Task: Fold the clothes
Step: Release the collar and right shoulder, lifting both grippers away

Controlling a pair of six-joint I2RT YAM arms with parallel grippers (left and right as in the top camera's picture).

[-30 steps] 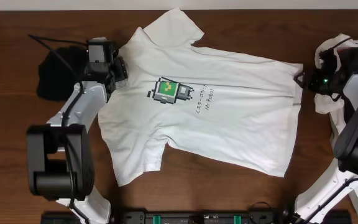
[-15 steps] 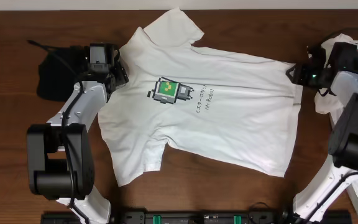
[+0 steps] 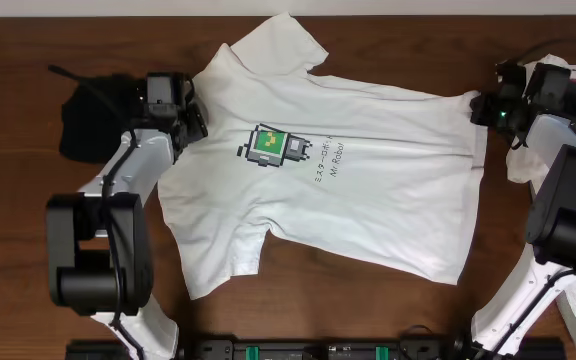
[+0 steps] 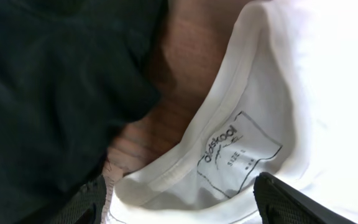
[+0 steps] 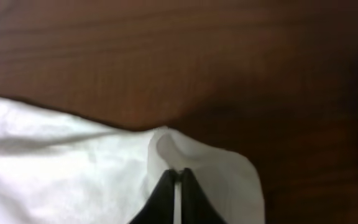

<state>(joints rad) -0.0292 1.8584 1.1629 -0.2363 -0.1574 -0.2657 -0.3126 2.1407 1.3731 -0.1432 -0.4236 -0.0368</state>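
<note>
A black garment [image 3: 88,120] lies bunched near the left edge of the worktop [image 3: 368,310], just beside the shirt's neck. The left tool [image 3: 186,118] sits low at that neck. In its wrist view its fingers [image 4: 291,199] stand apart on either side of the collar [image 4: 219,93], with the printed label [image 4: 238,155] between them. They have not closed on the cloth.

The shirt [image 3: 368,190] is spread flat, print up, across the middle of the worktop. Its long axis runs left to right, collar at the left and hem at the right, slightly tilted. One sleeve points to the far edge and the other to the near edge.

The right tool [image 3: 486,108] is at the hem's far-side corner. Its fingers [image 5: 194,205] are pressed together with a peak of white cloth rising at their tips, so it appears clamped on that corner. Beyond it, by the right edge, lies a pile [image 3: 553,85] of white and dark pieces.

Each tool sits at one end of the long axis and both lie on the shirt's far side. The coming fold probably depends on the left tool closing on the collar, so that both ends can be carried together. The left arm is nearer the neck and the right arm nearer the hem.
</note>
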